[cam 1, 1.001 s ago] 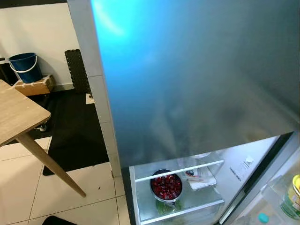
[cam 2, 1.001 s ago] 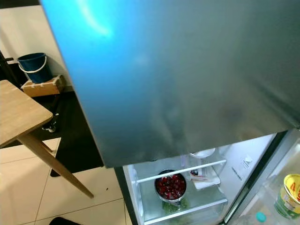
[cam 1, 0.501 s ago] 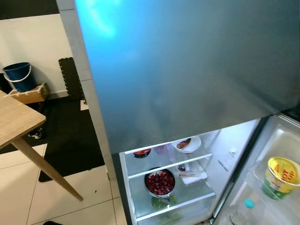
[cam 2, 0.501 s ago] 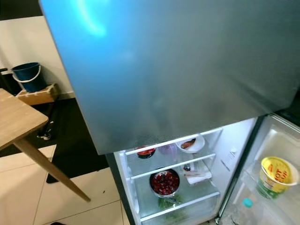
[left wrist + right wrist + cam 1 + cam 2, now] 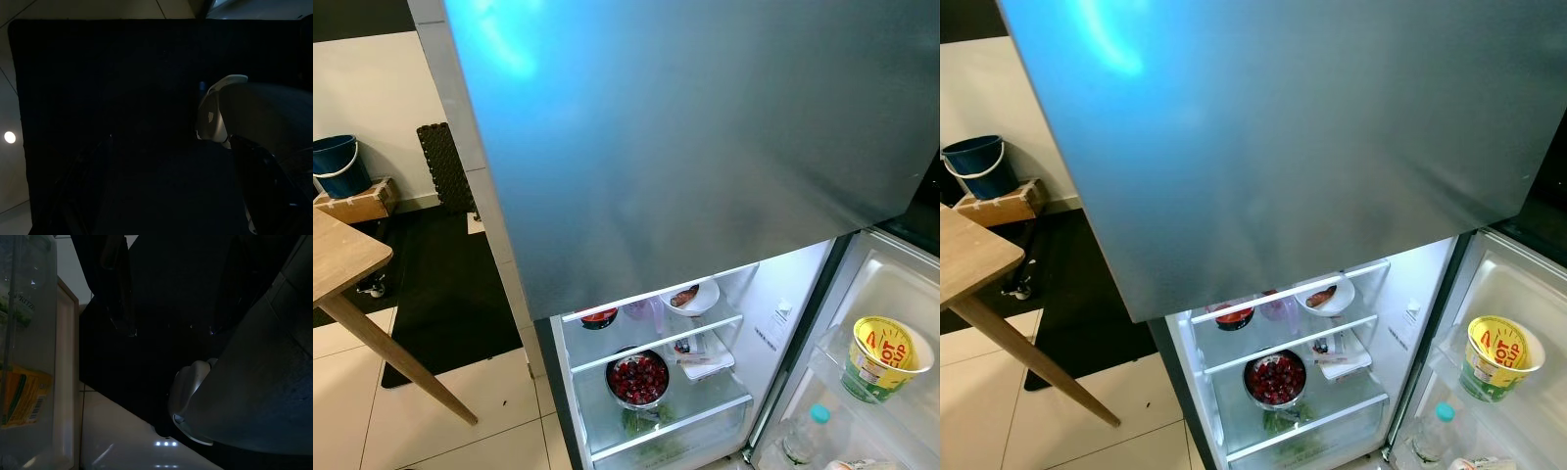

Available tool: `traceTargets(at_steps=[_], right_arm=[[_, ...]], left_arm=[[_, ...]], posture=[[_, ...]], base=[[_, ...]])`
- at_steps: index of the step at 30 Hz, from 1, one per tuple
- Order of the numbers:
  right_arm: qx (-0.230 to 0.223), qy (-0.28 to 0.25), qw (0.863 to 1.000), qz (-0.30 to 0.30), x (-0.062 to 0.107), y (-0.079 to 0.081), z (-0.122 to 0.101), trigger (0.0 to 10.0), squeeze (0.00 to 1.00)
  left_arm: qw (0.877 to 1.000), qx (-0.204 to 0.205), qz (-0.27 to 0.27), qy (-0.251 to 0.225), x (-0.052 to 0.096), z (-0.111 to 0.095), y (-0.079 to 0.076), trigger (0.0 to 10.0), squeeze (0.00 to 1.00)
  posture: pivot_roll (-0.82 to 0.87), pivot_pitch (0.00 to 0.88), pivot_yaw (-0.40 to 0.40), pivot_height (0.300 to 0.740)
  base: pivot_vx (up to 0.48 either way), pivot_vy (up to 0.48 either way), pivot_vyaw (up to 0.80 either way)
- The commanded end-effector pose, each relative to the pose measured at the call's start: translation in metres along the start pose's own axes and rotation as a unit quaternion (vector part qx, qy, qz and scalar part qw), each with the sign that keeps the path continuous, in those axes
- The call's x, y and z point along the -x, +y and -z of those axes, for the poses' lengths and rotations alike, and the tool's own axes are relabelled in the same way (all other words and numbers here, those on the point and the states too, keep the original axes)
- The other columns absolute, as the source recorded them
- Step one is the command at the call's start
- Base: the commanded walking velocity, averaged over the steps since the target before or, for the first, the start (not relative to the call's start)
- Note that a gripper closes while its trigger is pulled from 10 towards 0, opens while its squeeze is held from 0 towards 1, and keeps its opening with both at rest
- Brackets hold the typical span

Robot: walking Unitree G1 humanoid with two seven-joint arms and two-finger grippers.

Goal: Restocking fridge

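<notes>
Lower right of frame, fridge (image 5: 705,147) door's swung open, so shelves are reachable: bowl of cherries (image 5: 637,380) mid shelf, yellow tub (image 5: 880,358) in door rack. Both arms hang idle; can't tell finger state, wrist views too dark.

- Your two head views look forward and down from close against the grey upper fridge door (image 5: 705,147), which covers most of each frame.
- Below it, you see into the lit open fridge compartment (image 5: 656,382) from above, with the open lower door's racks (image 5: 1498,392) at your right.
- Both eyes share that compartment, the wooden counter corner (image 5: 342,264) and the blue bucket (image 5: 969,166) at your left; the right eye sits slightly to the right.
- Your left wrist view is very dark and looks down at a black mat on the floor.
- Your right wrist view, also dark, has a clear bottle (image 5: 24,342) very near its edge.
</notes>
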State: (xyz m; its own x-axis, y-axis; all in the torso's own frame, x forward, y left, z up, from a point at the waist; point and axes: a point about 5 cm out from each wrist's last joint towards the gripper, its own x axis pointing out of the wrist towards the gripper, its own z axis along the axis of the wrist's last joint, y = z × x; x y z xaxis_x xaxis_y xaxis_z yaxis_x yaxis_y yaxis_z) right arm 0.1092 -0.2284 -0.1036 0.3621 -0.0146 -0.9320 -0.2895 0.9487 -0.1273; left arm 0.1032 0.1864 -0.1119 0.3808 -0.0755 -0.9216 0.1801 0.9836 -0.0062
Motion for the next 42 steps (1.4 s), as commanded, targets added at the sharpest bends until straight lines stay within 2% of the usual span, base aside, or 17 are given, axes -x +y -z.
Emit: traceTargets(at_steps=[1,34,42], right_arm=[[0.004,-0.002,1.0,-0.003,-0.0006,0.0012,-0.0026,10.0,0.0],[0.004,-0.001,1.0,-0.005,-0.0007,0.0023,-0.002,10.0,0.0],[0.005,-0.001,1.0,-0.006,-0.0007,0.0023,-0.002,10.0,0.0]], left_arm=[[1.0,0.001,0.009,0.011,-0.0003,0.0059,-0.0076,10.0,0.0],[1.0,0.001,0.005,0.012,-0.0001,0.0065,-0.007,10.0,0.0],[1.0,-0.001,0.006,0.008,-0.0001,0.0055,-0.0067,10.0,0.0]], posture=[[-0.02,0.0,-0.009,0.74],[-0.03,0.0,-0.01,0.74],[-0.03,0.0,-0.013,0.74]], base=[[-0.337,0.0,0.0],[-0.457,0.0,0.0],[-0.125,0.0,0.0]])
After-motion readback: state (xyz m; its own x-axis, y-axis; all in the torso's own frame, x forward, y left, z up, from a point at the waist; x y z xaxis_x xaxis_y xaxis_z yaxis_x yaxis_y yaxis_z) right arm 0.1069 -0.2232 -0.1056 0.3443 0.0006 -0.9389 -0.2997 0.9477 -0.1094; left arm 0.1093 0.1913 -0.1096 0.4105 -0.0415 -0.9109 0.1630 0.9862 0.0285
